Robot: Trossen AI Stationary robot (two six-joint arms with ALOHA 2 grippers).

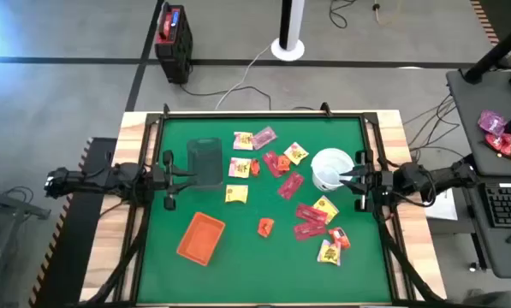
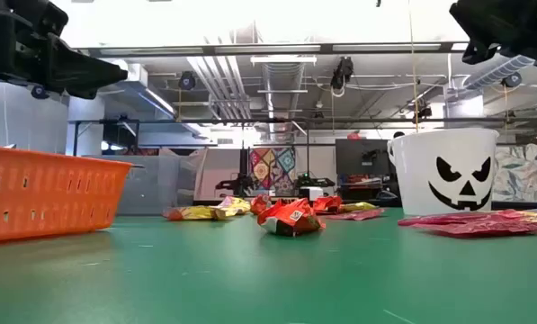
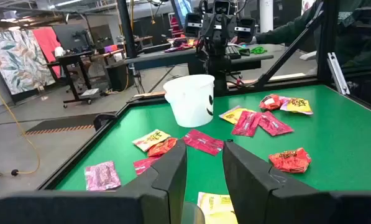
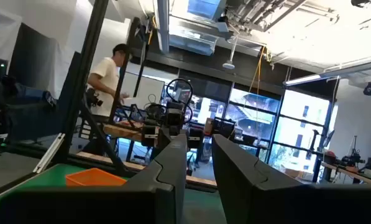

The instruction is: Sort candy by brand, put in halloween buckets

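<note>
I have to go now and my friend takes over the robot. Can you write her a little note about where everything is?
Left gripper: open, empty, over the dark tub.
Right gripper: open, empty, above the white bucket.
Orange tray: near the front left, no candy seen in it.
Done: nothing sorted yet, as far as can be seen.
Left: all the candy lies loose on the green mat.

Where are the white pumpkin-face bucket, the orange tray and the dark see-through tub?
white bucket [image 2: 443, 173], low view, on its front wall above the black face.
orange tray [image 1: 201, 238], high view, on its floor.
dark tub [image 1: 206, 162], high view, on its middle, beside the left arm.
</note>
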